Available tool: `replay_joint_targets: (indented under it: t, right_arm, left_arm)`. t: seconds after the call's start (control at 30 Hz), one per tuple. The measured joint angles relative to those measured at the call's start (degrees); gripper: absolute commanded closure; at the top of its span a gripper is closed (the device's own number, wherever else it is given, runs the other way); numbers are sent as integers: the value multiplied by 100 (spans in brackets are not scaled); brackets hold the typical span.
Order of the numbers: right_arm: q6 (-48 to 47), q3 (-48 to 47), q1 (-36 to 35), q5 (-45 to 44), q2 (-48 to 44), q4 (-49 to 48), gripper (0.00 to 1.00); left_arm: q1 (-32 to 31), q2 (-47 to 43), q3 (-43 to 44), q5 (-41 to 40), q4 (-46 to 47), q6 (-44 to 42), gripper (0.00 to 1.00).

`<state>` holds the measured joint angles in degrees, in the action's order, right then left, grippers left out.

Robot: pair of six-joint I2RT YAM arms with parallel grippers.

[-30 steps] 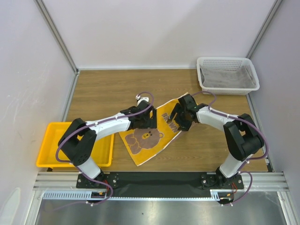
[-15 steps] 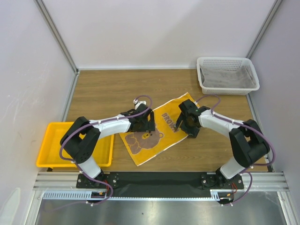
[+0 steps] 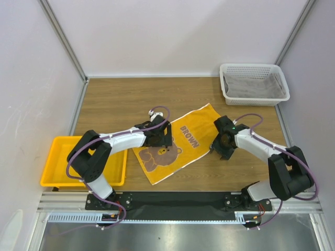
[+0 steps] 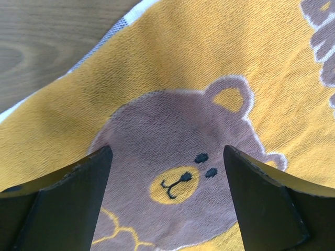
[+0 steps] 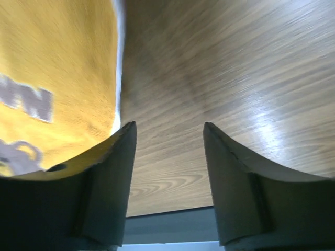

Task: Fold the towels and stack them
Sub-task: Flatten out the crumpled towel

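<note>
The yellow-orange towel (image 3: 180,149) with the brown bear face and "BROWN" lettering lies spread flat and slanted on the wooden table (image 3: 115,104). My left gripper (image 3: 161,138) hovers over its left part, jaws wide open on either side of the bear face (image 4: 178,172), holding nothing. My right gripper (image 3: 221,150) sits just off the towel's right edge, open, with only bare wood between its fingers (image 5: 112,172). That edge of the towel (image 5: 57,73) shows at the left of the right wrist view. A grey towel (image 3: 251,88) lies in the white mesh basket (image 3: 255,97).
The white mesh basket stands at the far right corner. A yellow plastic tray (image 3: 55,170) sits at the near left beside the left arm's base. White walls and metal posts close in the table's sides and back.
My right gripper has moved right and nearer, off the towel onto bare wood, and its jaws have narrowed. The towel's far right corner now lies uncovered and flat. The left gripper has dropped slightly.
</note>
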<state>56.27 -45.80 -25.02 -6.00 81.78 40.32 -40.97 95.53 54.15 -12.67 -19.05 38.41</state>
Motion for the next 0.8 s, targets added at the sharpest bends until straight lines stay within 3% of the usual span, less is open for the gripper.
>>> replay_joint_targets:
  t: [0.2, 0.3, 0.43, 0.67, 0.8]
  right_arm:
    - [-212, -407, 645, 7, -595, 249, 62]
    - [-452, -894, 809, -37, -748, 120, 75]
    - [-756, -1259, 1139, -35, -592, -337, 99]
    - [-1270, -1469, 1593, -101, 752, -634, 100]
    - [-1567, -1464, 1637, -251, 1069, -632, 100]
  left_arm:
    - [2, -144, 184, -79, -249, -173, 7]
    - [2, -258, 258, -85, -264, -267, 7]
    - [4, -326, 267, -90, -271, -345, 7]
    - [11, -330, 267, -168, -337, -398, 7]
    - [22, -330, 267, -177, -350, -400, 7]
